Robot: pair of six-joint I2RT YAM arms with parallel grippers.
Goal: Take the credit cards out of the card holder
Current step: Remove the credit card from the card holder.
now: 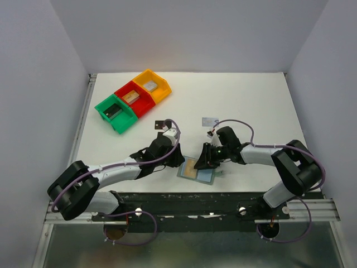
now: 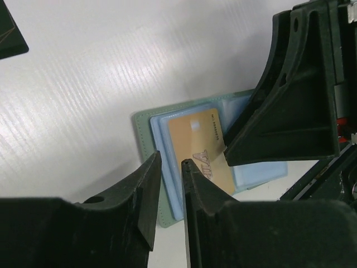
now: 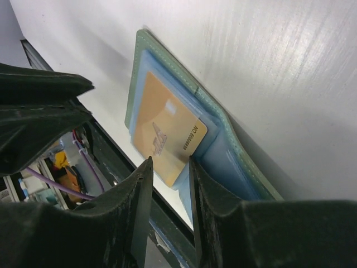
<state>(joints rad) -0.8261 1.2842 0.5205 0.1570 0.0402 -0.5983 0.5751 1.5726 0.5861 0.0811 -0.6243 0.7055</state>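
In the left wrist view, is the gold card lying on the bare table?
No, the gold card lies on the pale blue inside of the open card holder, not on the table.

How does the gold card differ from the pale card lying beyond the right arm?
The gold card sits in the open card holder; the pale card lies loose on the table. The gold card is tan; the pale card is silvery. The gold card is nearer the table's front edge; the pale card is farther back. Both are small flat rectangles.
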